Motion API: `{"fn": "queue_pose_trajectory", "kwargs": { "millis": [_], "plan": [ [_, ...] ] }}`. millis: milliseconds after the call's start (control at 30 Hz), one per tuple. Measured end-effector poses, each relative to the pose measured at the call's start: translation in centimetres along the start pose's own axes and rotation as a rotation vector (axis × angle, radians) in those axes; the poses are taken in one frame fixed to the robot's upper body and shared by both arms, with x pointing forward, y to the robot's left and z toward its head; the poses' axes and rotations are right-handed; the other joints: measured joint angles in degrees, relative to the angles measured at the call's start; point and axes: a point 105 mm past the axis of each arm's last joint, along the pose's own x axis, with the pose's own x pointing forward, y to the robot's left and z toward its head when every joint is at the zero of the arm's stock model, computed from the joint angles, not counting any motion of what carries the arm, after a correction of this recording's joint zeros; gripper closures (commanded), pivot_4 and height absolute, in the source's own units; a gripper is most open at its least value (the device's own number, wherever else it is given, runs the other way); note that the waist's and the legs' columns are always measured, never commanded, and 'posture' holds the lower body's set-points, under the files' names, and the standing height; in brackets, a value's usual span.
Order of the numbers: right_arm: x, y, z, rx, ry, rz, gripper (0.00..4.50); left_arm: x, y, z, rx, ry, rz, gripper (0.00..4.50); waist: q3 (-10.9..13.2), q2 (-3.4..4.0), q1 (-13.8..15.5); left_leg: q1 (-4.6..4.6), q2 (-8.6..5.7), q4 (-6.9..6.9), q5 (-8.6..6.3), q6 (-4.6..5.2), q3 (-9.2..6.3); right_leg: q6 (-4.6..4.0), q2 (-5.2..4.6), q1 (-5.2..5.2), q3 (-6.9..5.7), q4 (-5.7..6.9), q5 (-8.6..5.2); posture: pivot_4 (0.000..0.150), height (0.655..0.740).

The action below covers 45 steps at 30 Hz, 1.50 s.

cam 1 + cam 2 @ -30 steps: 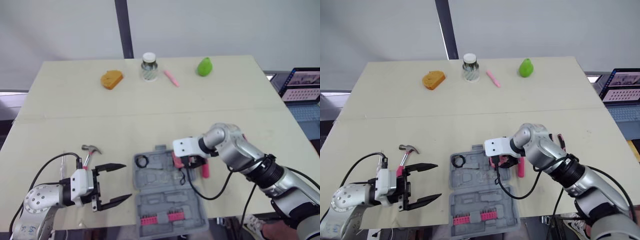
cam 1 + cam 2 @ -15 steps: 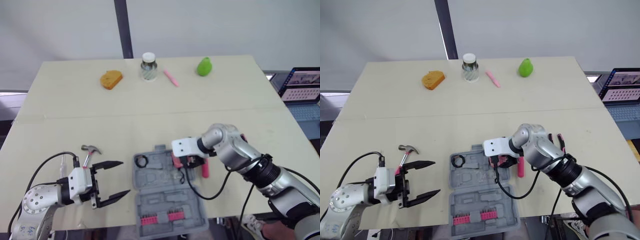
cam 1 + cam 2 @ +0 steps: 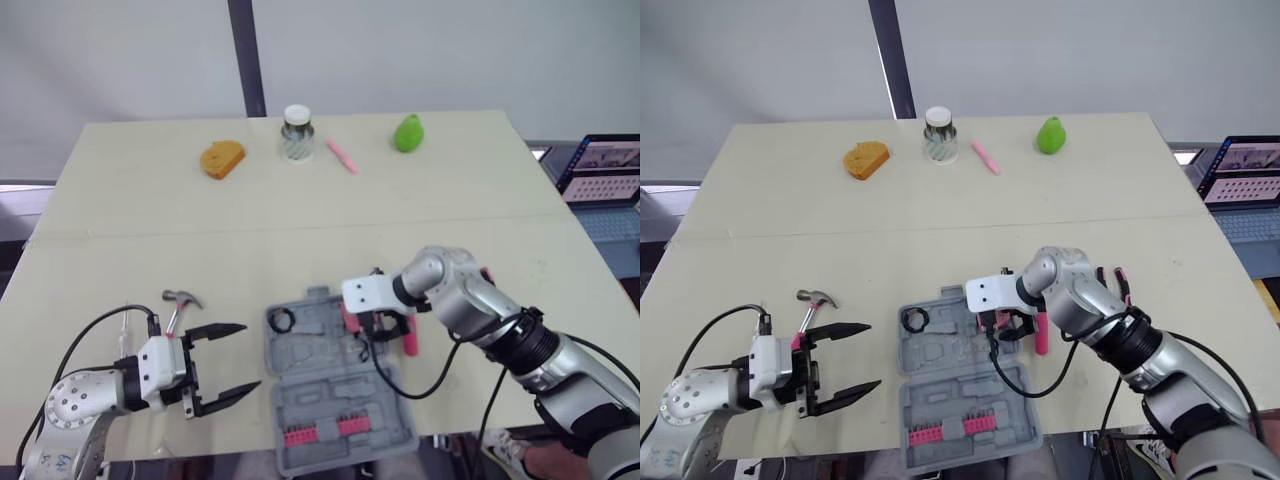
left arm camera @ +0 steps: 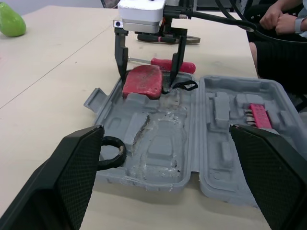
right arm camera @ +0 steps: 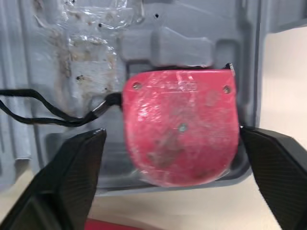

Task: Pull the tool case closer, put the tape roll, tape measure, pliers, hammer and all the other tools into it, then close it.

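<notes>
Over the far right corner of the open tool case (image 3: 330, 382), my right gripper (image 3: 1004, 326) hangs with its jaws spread wide to either side of the red tape measure (image 5: 180, 127), straddling it rather than pinching it. One finger stands very close to its side, and I cannot tell whether it touches. The tape measure lies in the case at that corner, but it looks perched against the moulded wall rather than sunk in its recess. If it stays proud, I judge the lid will not shut. Its black strap (image 4: 184, 86) loops out toward the case hinge beside one of my fingers. If I rise carelessly, the strap could snag and drag the tape measure back out. The black tape roll (image 4: 111, 151) already sits in the case's far left corner. My left gripper (image 3: 250, 356) waits just left of the case, jaws wide apart and empty, with the hammer (image 3: 180, 302) on the worktop (image 3: 300, 220) a little beyond it. A red-handled screwdriver (image 4: 168, 63) lies just outside the case's right wall, where my right arm could knock it.
</notes>
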Motion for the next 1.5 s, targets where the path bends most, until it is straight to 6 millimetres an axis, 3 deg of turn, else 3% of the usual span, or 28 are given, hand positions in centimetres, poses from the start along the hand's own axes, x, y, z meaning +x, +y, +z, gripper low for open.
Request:
{"fn": "queue_pose_trajectory", "kwargs": {
  "millis": [200, 433, 533, 600, 933, 1067, 1500],
  "plan": [
    [-1.8, -0.9, 0.6, -0.018, -0.011, -0.056, 0.06, 0.2, -0.2, -0.1, -0.006, -0.005, -0.006, 0.00, 0.0, 0.00, 0.0, -0.10, -0.02, 0.01, 0.00, 0.00, 0.01, 0.00, -0.03, -0.14, 0.03, 0.10, 0.00, 0.150, 0.6950],
    [-4.2, -0.4, 0.0, 0.072, -0.108, -0.083, 0.06, 0.4, -0.4, -0.1, -0.010, -0.009, -0.013, 0.00, 0.0, -0.01, 0.1, -0.24, -0.02, 0.02, 0.00, 0.00, 0.02, 0.00, -0.04, -0.27, 0.03, 0.13, 0.00, 0.150, 0.6950],
    [-4.3, 0.0, -0.2, 0.143, -0.197, -0.080, 0.81, 0.5, -0.3, -0.1, -0.008, -0.011, -0.014, 0.00, 0.0, -0.01, 0.0, -0.25, -0.01, 0.02, 0.00, 0.00, 0.03, 0.00, -0.02, -0.27, 0.03, 0.13, 0.00, 0.150, 0.6950],
    [-4.2, 0.0, -0.5, 0.195, -0.258, -0.092, 1.69, 0.5, -0.3, 0.0, -0.007, -0.011, -0.015, 0.00, 0.0, -0.01, 0.0, -0.24, -0.01, 0.02, 0.00, 0.00, 0.03, 0.00, -0.02, -0.27, 0.03, 0.13, 0.00, 0.150, 0.6950],
    [-4.4, -0.3, -0.8, 0.334, -0.472, -0.154, 1.69, 0.6, -0.1, 0.2, 0.006, -0.015, -0.019, 0.00, 0.0, -0.01, 0.2, -0.25, -0.02, 0.03, 0.01, 0.01, 0.03, 0.00, -0.02, -0.26, 0.03, 0.15, 0.00, 0.150, 0.6950],
    [-3.7, -0.1, -1.4, 0.402, -0.551, -0.160, 2.90, 0.5, 0.0, 0.2, 0.010, -0.007, -0.024, 0.00, 0.0, -0.01, 0.1, -0.25, -0.02, 0.03, 0.01, 0.01, 0.05, 0.00, -0.01, -0.27, 0.04, 0.15, 0.00, 0.150, 0.6950],
    [-2.4, 1.0, -3.0, 0.460, -0.635, -0.167, 2.90, 0.1, 0.1, 0.2, 0.008, 0.020, -0.030, 0.00, 0.0, -0.01, 0.1, -0.23, -0.02, 0.03, 0.01, 0.01, 0.08, 0.00, 0.00, -0.28, 0.06, 0.17, 0.00, 0.150, 0.6950]
  ]
}}
